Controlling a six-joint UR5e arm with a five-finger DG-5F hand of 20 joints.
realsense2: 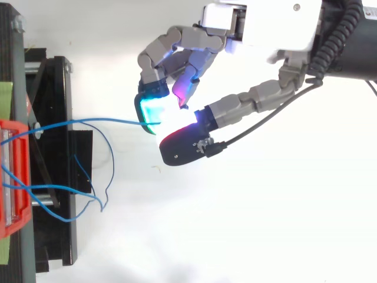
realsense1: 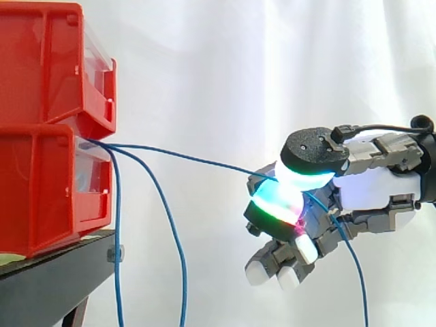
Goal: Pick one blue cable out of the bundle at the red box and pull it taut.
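- The white curtain (realsense1: 225, 61) backs the whole side view. The top view instead looks down on a plain white ground.
- Two red bins (realsense1: 41, 191) stand stacked at the left in the side view, their clear fronts facing the robot hand. From above, just a strip of red (realsense2: 12, 177) shows at the left edge.
- The black stand (realsense1: 48, 286) carries the bins. The top view shows it as a dark frame (realsense2: 56, 177) reaching a little past the bins toward the robot hand.
- The robot hand (realsense1: 368, 184) enters from the right, well apart from the bins. In the top view (realsense2: 277, 23) it comes in from the upper right, with its fingers bent down and to the left.
- It is clamped on one blue cable (realsense1: 197, 158), nipped between the dark-backed thumb pad (realsense1: 313, 160) above and a finger pad (realsense1: 276, 204) glowing green and magenta below. The other fingers curl under it with white tips.
- That blue cable leaves the gap between the two bins and runs nearly straight, sloping slightly down, to the pinch. From above (realsense2: 112, 121) it shows a shallow bow and ends at the cyan-glowing pad (realsense2: 154, 106).
- Its free end (realsense1: 354, 266) passes through the pinch and drops out of the bottom of the side view.
- The loose blue cables (realsense1: 178, 252) hang slack from the same gap, beside the stand. The top view shows them looped over it (realsense2: 88, 203).
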